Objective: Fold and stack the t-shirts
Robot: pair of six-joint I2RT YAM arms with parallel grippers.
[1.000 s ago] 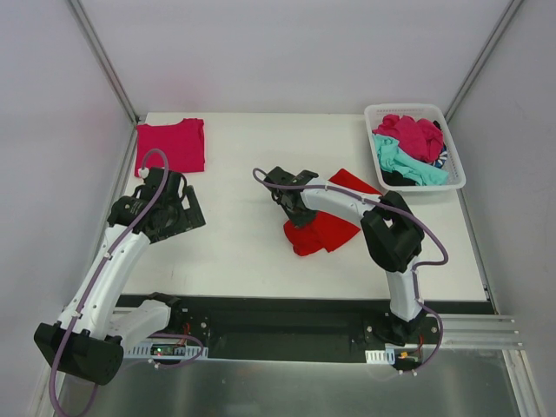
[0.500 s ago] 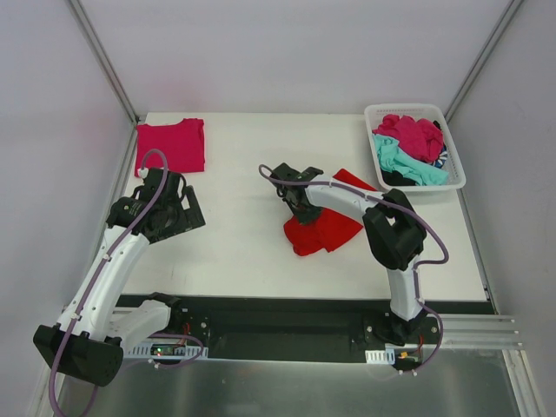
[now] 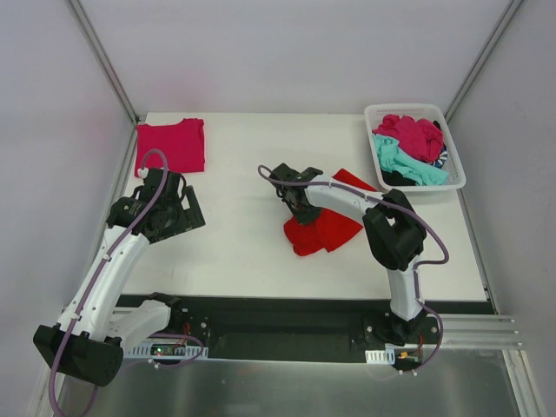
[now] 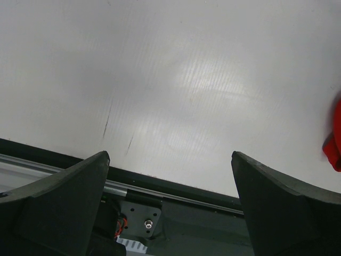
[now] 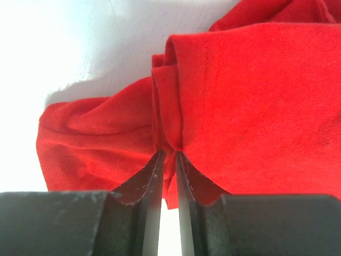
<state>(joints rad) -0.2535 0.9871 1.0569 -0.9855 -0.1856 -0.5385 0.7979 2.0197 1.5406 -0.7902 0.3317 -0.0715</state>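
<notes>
A crumpled bright red t-shirt (image 3: 326, 230) lies on the white table (image 3: 243, 174), right of centre. My right gripper (image 3: 300, 207) is at its left edge. In the right wrist view that gripper (image 5: 169, 153) is shut on a bunched fold of the red t-shirt (image 5: 250, 106). A folded magenta-pink t-shirt (image 3: 171, 143) lies flat at the far left corner. My left gripper (image 3: 184, 211) hovers near the table's left side, apart from both shirts. Its fingers (image 4: 170, 154) stand wide open over bare table, with a sliver of the red t-shirt (image 4: 334, 144) at the right edge.
A white lattice basket (image 3: 408, 108) at the far right corner holds a magenta t-shirt (image 3: 413, 132), a teal one (image 3: 408, 163) and something dark. The table's black front rail (image 4: 181, 197) shows below the left gripper. Grey walls enclose the table on three sides.
The right gripper has shifted slightly right along the red t-shirt's edge and its jaws have narrowed onto the fold. The left arm has not moved.
</notes>
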